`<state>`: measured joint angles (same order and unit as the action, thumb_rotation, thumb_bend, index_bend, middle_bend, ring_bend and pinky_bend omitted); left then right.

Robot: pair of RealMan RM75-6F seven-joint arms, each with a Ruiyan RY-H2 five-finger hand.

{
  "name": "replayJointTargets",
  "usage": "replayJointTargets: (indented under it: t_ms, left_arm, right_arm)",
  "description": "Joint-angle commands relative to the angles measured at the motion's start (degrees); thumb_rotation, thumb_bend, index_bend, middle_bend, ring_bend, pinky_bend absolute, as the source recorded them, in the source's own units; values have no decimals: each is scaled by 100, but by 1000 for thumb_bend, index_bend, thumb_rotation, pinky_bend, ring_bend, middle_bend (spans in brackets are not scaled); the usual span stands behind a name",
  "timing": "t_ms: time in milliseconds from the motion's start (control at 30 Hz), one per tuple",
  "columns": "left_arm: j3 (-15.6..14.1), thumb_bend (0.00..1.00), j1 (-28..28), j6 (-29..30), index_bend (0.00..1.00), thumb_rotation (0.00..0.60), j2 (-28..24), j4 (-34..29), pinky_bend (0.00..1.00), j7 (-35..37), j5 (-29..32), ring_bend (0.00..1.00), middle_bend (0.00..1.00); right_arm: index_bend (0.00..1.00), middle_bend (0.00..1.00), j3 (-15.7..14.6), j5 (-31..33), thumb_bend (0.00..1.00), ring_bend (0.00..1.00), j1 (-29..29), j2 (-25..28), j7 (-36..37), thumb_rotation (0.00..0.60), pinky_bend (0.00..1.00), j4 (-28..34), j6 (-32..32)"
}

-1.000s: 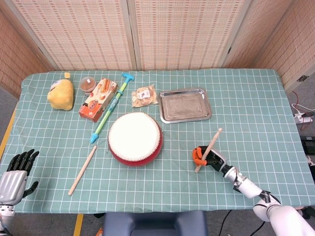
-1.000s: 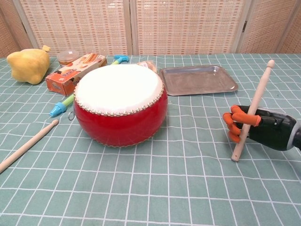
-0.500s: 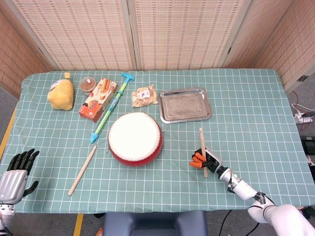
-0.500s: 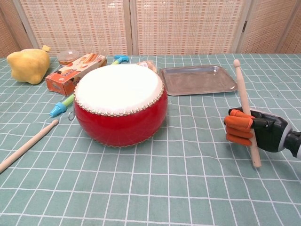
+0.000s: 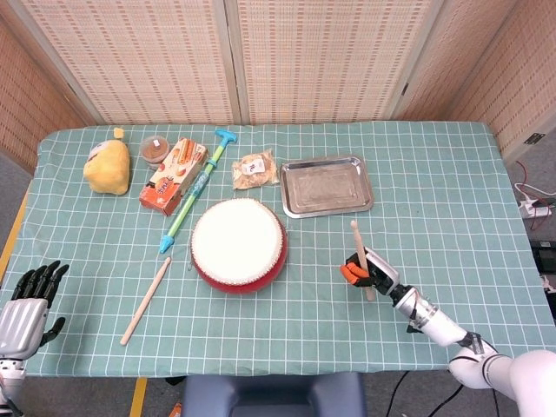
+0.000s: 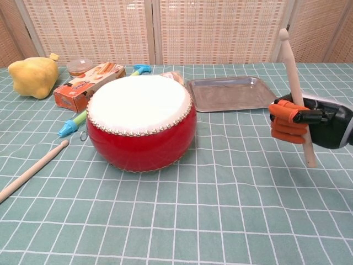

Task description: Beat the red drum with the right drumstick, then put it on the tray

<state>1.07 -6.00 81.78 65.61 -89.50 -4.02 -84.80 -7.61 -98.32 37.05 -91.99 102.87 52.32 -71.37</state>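
From the head view, the right hand [image 5: 369,272] grips the right drumstick [image 5: 360,257] near its lower half, orange-tipped fingers [image 5: 351,273] wrapped around the shaft, the stick standing almost upright with its tip toward the tray [image 5: 327,186]. The hand is to the right of the red drum [image 5: 238,245], apart from it. The metal tray lies beyond the drum's right side and holds nothing. The left hand [image 5: 26,306] is held above the table's near left corner, dark fingers spread, holding nothing. A second drumstick [image 5: 145,301] lies flat left of the drum. Along the far side sit a yellow plush toy [image 5: 108,165], a small lidded cup [image 5: 155,149] with something brown in it, an orange box [image 5: 177,175], a blue-green pump toy [image 5: 193,201] and a clear snack packet [image 5: 254,169].

From the chest view, the right hand [image 6: 306,122] is raised off the table [image 6: 176,221], clasping the right drumstick [image 6: 295,91], whose tip leans slightly left. The red drum [image 6: 141,122] stands on the table to the left; the tray [image 6: 231,93] behind lies bare.
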Motion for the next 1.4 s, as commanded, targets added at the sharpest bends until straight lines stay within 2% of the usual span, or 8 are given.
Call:
replayJointTargets:
  t_ms: [33,200,333,633,967,1233,1300,1400]
  left_arm:
    - [2,257,-5,16,0,600,0,-1,4,8,-25,0,0]
    - [7,257,-17,33,0,600,0,-3,3,40,-59,0,0]
    - [-2,257,-13,47,0,600,4,6,3,68,-82,0,0]
    - [-6,255,45,138,0,600,-3,83,4,141,-80,0,0]
    - [-13,256,49,135,0,600,36,198,4,291,-101,0,0]
    - [-23,255,45,117,0,600,59,253,4,349,-112,0,0]
    - [-21,254,47,126,0,600,61,256,4,353,-114,0,0]
    - [-19,255,55,138,0,600,63,254,3,348,-112,0,0]
  right_arm:
    - [1000,970,439,236,602,1000,527,1097,-2859,600,1000,1530,714]
    - [1000,970,1083,999,602,1000,843,1598,-6189,600,1000,2588,1397]
    - [1000,970,1473,1683,603,1000,1083,1592,-8105,600,1000,3045,1816]
    - [1000,970,1825,2717,602,1000,1814,912,-11452,600,1000,2779,2383]
    - [1000,970,2026,3322,603,1000,2359,67,-13282,600,1000,2189,2316]
    - [1000,970,1763,3578,606,1000,2504,-168,-14151,600,1000,1749,2480]
    - [1000,970,1782,3620,607,1000,2498,-180,-14201,600,1000,1740,2426]
    - [1000,970,2116,3455,608,1000,2344,-178,-13412,600,1000,1923,1998]
